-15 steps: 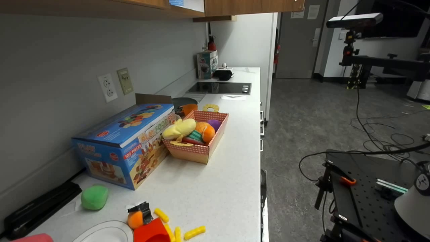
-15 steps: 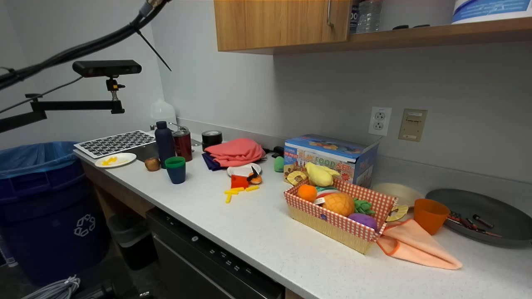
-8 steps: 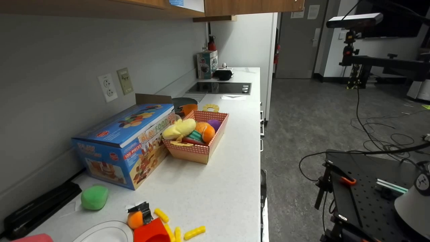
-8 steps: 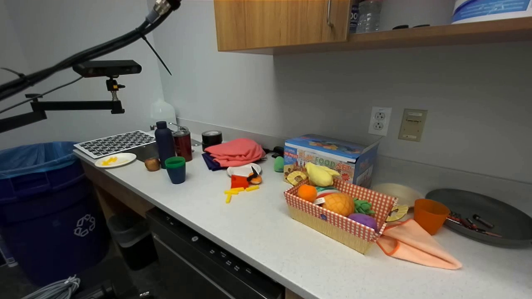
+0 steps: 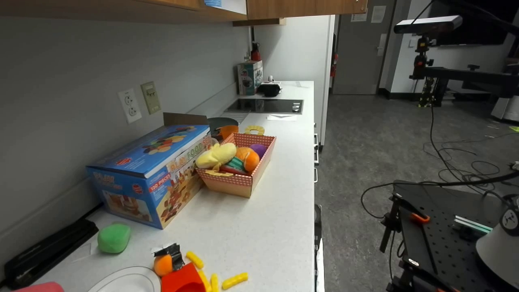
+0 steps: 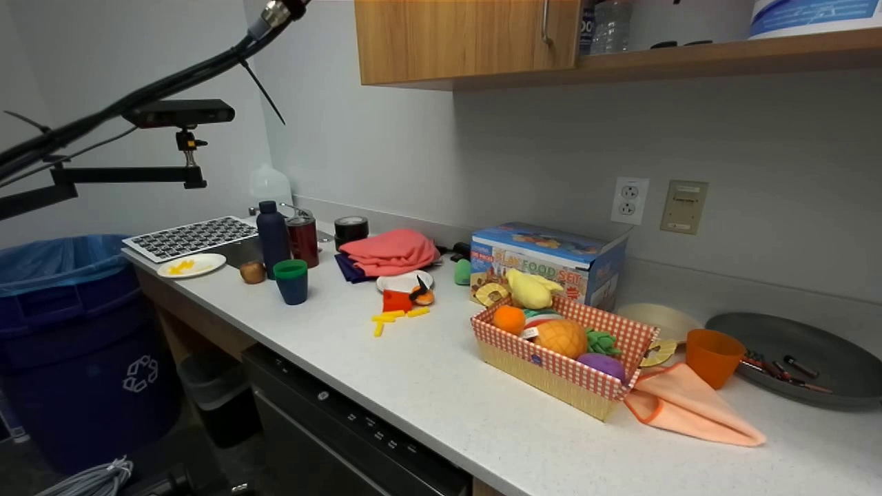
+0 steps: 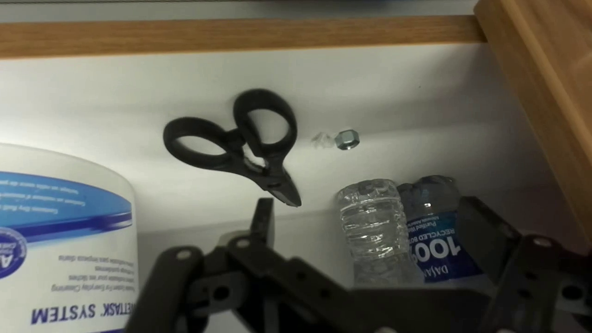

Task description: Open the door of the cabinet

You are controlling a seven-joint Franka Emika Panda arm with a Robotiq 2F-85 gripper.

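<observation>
Showing at six o'clock in the wrist view, one gripper (image 7: 370,212) is holding its two jaws wide apart and gripping nothing. Just past it, one pair of black scissors (image 7: 236,159) is lying on one white shelf (image 7: 138,78) near the centre, and one metal nut (image 7: 347,139) is sitting at two o'clock. Two water bottles (image 7: 377,240) are standing side by side at four o'clock, showing through the gap, and one white tub (image 7: 64,240) is standing between eight and nine. At twelve o'clock in an exterior view, one cabinet door (image 6: 468,41) with one handle (image 6: 546,24) is hanging beside that shelf, looking closed, its top leaving the frame. On one counter (image 6: 400,372) below, one peach napkin (image 6: 696,406) is resting at four o'clock, one checked basket (image 6: 544,379) of toy food (image 6: 561,339) is sitting between four and five, and one cardboard box (image 6: 537,255) is standing at three. Farther along, four yellow sticks (image 6: 378,329) are lying at seven, two white plates (image 6: 211,262) are resting between seven and nine, and one dark bottle (image 6: 273,238) is standing at nine.
</observation>
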